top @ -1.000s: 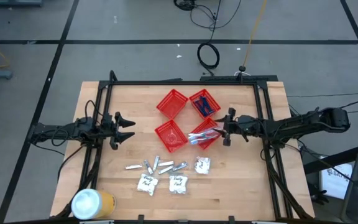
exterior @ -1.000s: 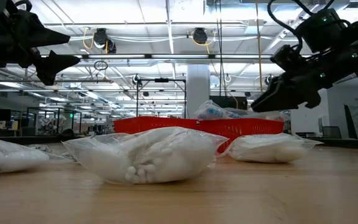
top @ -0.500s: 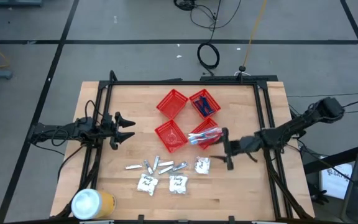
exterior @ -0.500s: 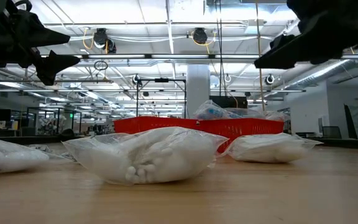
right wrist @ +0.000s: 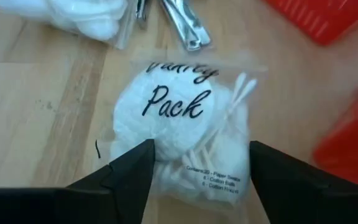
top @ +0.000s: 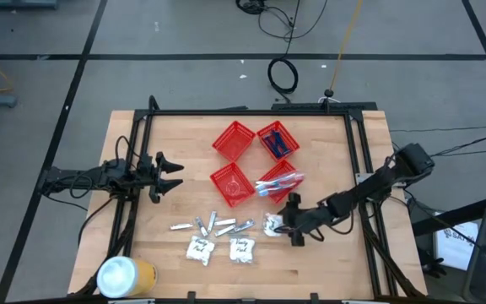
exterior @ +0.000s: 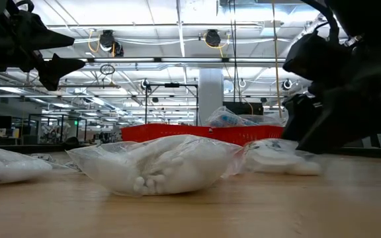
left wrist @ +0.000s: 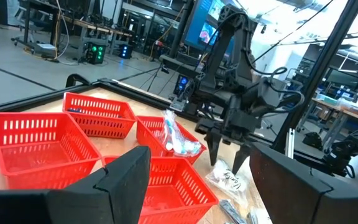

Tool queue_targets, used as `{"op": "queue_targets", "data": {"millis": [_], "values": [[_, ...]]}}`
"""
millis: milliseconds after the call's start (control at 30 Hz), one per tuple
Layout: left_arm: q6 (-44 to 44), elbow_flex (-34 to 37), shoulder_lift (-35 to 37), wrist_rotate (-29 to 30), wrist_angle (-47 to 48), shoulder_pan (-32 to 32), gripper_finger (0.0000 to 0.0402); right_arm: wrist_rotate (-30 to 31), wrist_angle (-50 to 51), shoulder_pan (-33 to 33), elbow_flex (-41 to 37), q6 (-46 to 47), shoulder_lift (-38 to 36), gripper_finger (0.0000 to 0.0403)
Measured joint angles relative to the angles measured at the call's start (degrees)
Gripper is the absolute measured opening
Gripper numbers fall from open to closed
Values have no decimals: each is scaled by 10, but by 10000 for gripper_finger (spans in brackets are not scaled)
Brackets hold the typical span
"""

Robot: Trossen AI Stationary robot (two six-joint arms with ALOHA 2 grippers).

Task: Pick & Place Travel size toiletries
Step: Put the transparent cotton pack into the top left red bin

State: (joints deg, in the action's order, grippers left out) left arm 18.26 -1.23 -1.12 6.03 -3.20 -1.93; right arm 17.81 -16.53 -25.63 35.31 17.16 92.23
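Note:
Three white sachets lie flat on the wooden table near its front: sachet, sachet and the right one, printed "Pack". Silvery nail clippers lie beside them. Toothbrushes in clear wrap fill one red basket and dark razors another. My right gripper is open and slants down over the right sachet, one finger on either side of it. I see no touch. My left gripper waits open at the table's left, level.
Four red mesh baskets stand in a cluster at the table's middle, just beyond the right gripper. A yellow can with a white lid stands at the near left corner. A black frame edges the table.
My right gripper has swung from beside the toothbrush basket toward the table's near edge and downward, tipping its fingers down. It now stands over the right sachet. The right sachet has shifted a little; the other sachets and the nail clippers have not moved.

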Motion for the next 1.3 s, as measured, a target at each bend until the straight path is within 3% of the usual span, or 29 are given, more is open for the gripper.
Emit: {"op": "queue_targets", "data": {"millis": [200,600,733,900,1100,1300], "values": [[0,0,0,0,0,0,271,-16,3,-1,0,26,1,194],[0,0,0,0,0,0,271,-16,-1,-19,-1,20,-81,15],[0,0,0,0,0,0,271,-16,-38,-19,-1,1,-129,26],[-11,0,0,7,-10,0,271,-14,-174,-14,-1,-116,-153,37],[13,0,0,30,-59,0,271,-12,-327,30,-1,-284,-109,11],[32,0,0,31,-78,0,271,-14,-405,96,-1,-335,-53,26]]}}
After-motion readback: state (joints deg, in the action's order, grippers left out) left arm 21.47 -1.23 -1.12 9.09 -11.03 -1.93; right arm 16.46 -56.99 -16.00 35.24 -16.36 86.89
